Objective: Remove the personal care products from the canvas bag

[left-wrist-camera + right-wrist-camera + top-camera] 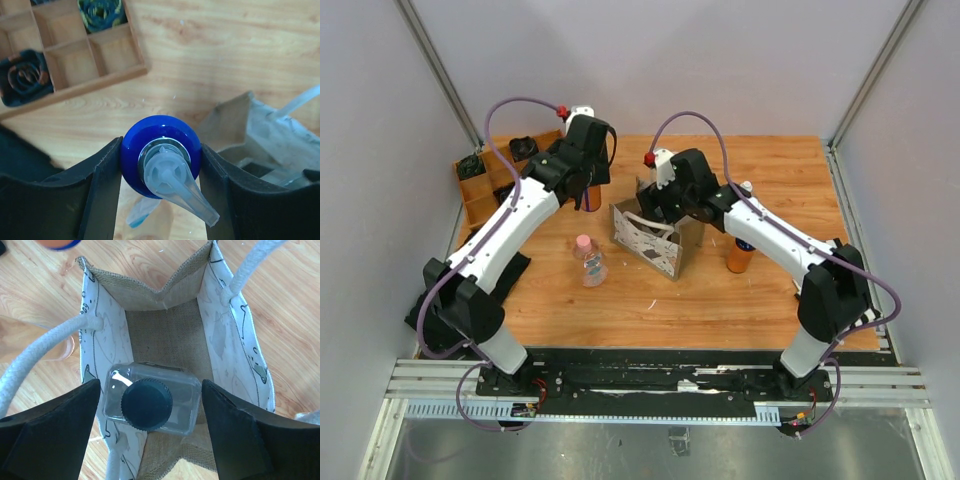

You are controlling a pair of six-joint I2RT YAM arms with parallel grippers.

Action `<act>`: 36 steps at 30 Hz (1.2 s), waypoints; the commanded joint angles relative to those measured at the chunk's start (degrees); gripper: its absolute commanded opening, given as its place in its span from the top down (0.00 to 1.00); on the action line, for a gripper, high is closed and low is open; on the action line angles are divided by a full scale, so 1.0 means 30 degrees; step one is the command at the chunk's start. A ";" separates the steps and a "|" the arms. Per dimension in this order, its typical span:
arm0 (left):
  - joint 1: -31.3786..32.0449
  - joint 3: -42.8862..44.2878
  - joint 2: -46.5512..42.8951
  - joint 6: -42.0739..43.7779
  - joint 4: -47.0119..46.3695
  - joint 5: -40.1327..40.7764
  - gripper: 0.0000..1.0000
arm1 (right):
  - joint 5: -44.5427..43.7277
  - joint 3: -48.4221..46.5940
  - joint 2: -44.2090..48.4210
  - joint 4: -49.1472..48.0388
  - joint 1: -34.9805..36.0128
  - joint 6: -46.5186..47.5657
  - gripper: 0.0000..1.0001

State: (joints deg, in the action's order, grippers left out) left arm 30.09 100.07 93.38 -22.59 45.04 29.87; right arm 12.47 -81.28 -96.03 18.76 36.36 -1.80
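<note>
The canvas bag (644, 240) stands open-mouthed in the middle of the tabletop (720, 310). Its rim is spread into a rough rectangle, and its rope handles (40, 350) stand up above the rim at both long sides. Directly over the bag, the right claw (150, 390) is spread wide. Its fingers flank a dark-capped clear bottle (147, 404) that stands upright inside the bag, close to one long wall. Whether they press on it I cannot tell.

Just left of the bag and apart from its rim, the left claw (160, 155) is clamped on the blue cap of a pump bottle (150, 137). A pink-capped bottle (587, 260) lies left of the bag, toward its near side, and an orange bottle (740, 256) sits just right of it. Nearer than the bag, the tabletop is bare wood. A wooden tray (480, 190) sits well left of the bag, at the far-left edge.
</note>
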 commanded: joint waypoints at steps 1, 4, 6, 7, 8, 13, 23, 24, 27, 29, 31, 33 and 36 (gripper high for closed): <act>0.0020 -0.1992 -0.2181 -0.0709 -0.3047 0.0109 0.99 | -0.1280 -0.0778 -0.0507 0.0449 0.0633 0.0424 0.18; 0.0020 -0.3794 -0.3108 -0.1038 -0.3647 -0.0143 1.00 | -0.1935 -0.0933 -0.0904 0.0775 0.0877 0.0590 0.18; 0.0020 -0.5162 -0.3858 -0.1298 -0.4153 -0.0157 1.00 | -0.2409 -0.1035 -0.1173 0.0937 0.0995 0.0650 0.18; 0.0020 -0.5751 -0.4168 -0.1389 -0.4408 -0.0209 1.00 | -0.2568 -0.1147 -0.1368 0.1060 0.1041 0.0706 0.18; 0.0020 -0.6301 -0.4485 -0.1444 -0.4634 -0.0223 0.99 | -0.2760 -0.1249 -0.1522 0.1149 0.1072 0.0713 0.18; 0.0035 -0.7956 -0.5230 -0.1875 -0.5176 -0.0762 0.99 | -0.3403 -0.1525 -0.2049 0.1652 0.1151 0.0677 0.16; 0.0020 -1.2253 -0.6119 -0.3079 -0.7506 -0.1968 1.00 | -0.3700 -0.1810 -0.0985 0.2404 0.1180 0.0689 0.49; 0.0020 -1.2292 -0.6025 -0.3102 -0.7489 -0.1911 1.00 | -0.3700 -0.1965 -0.0812 0.2419 0.1181 0.0704 0.51; 0.0020 -1.2632 -0.5769 -0.3113 -0.7512 -0.1896 0.93 | -0.3750 -0.2977 -0.0296 0.3089 0.1181 0.0851 0.52; 0.0020 -1.3082 -0.5778 -0.3190 -0.7711 -0.2024 0.87 | -0.3991 -0.3983 -0.0113 0.3908 0.1159 0.1040 0.52; 0.0020 -1.3527 -0.5933 -0.3284 -0.7968 -0.2119 0.77 | -0.4306 -0.4701 0.0214 0.4446 0.1132 0.1216 0.52; 0.0020 -1.3742 -0.6098 -0.3336 -0.8050 -0.2133 0.68 | -0.4665 -0.5277 0.0674 0.4843 0.1140 0.1371 0.54; 0.0020 -1.3701 -0.6343 -0.3250 -0.7998 -0.1879 0.47 | -0.5226 -0.5987 0.1509 0.5128 0.1100 0.1569 0.56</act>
State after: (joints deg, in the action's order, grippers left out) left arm 30.09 59.40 76.75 -31.70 24.08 23.22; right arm 0.30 -92.99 -99.13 35.14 39.33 1.04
